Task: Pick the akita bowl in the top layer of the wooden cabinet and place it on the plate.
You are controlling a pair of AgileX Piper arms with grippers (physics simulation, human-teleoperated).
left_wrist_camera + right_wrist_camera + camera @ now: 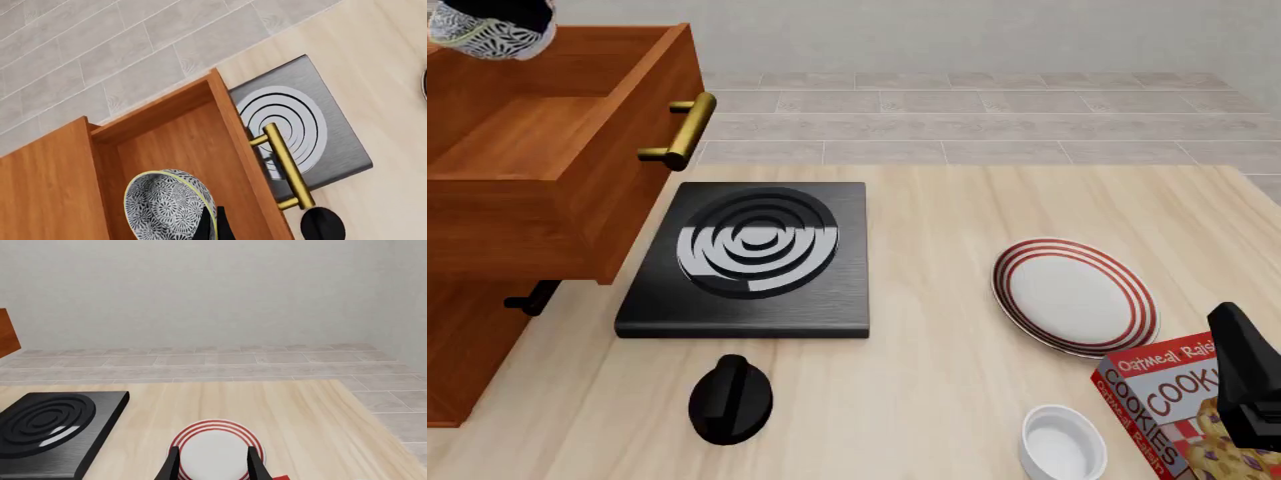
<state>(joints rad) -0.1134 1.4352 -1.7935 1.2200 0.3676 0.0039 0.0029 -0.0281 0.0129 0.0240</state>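
One akita bowl hung above the pulled-out top layer of the wooden cabinet, its rim pinched between the left gripper's closed fingers. Below the drawer's brass handle lay the black stove. Further right sat the plate, bare, with the right gripper parted wide just short of it.

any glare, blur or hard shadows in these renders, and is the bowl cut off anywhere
Front view: sharp, flat light; bright sheen on the stove, soft shadow under the open top layer; the akita bowl is cropped by the top edge. Left wrist view: sharp, bowl cropped at the bottom edge. Right wrist view: no blur, plate partly behind the open right gripper.
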